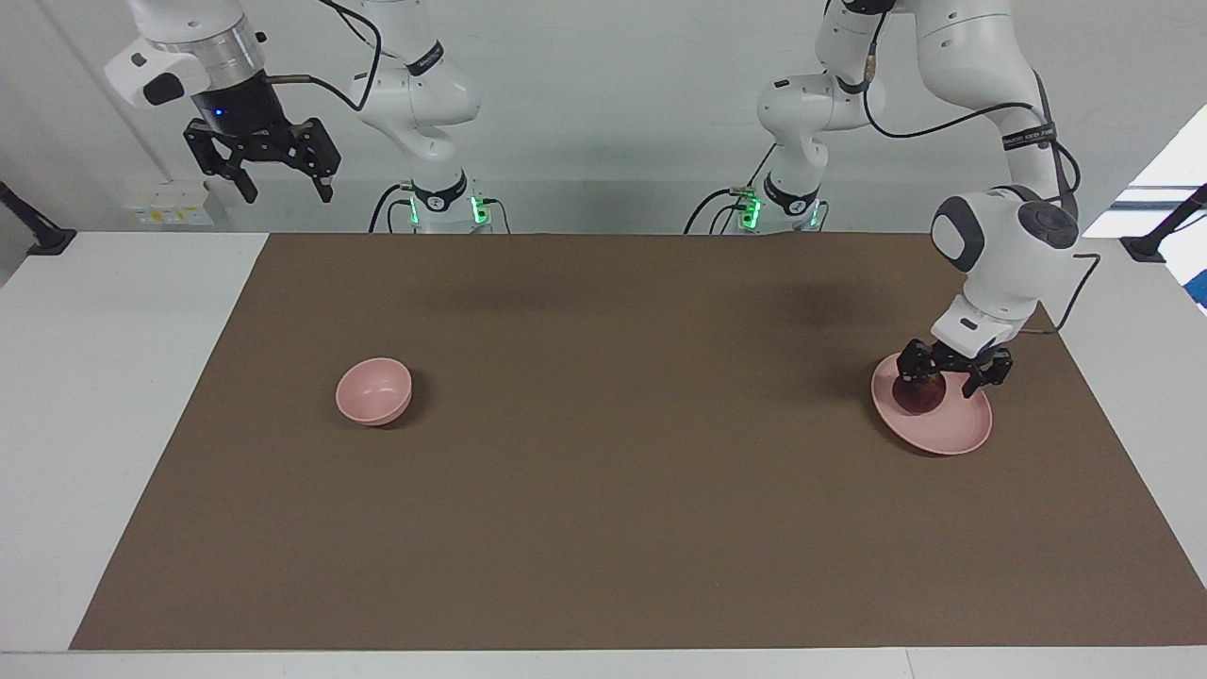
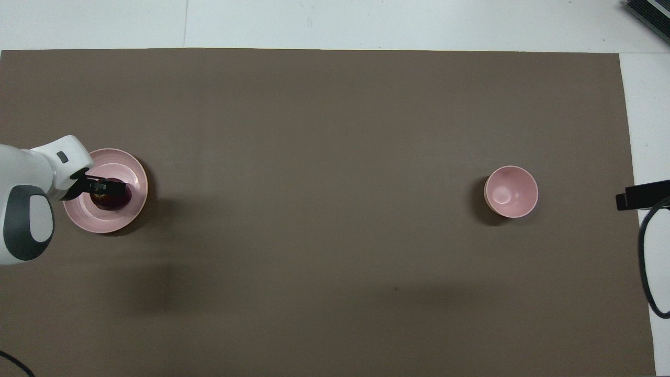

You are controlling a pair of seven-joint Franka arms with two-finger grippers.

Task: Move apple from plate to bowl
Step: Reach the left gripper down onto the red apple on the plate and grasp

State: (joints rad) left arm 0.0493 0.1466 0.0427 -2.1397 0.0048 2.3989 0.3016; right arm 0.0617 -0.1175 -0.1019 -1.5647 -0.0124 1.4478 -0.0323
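The dark red apple [image 1: 919, 396] lies on the flat pale pink plate [image 1: 957, 429] toward the left arm's end of the table. It also shows in the overhead view [image 2: 109, 199] on the plate [image 2: 128, 173]. My left gripper [image 1: 946, 382] is down at the plate, open, with its fingers spread just over and beside the apple. The small deep pink bowl [image 1: 374, 390] stands toward the right arm's end, also seen in the overhead view [image 2: 511, 191], with nothing in it. My right gripper [image 1: 273, 179] waits open, high above its end of the table.
A brown mat [image 1: 603, 490] covers most of the white table, and both the plate and the bowl stand on it. A black cable [image 2: 649, 262] hangs near the mat's edge at the right arm's end.
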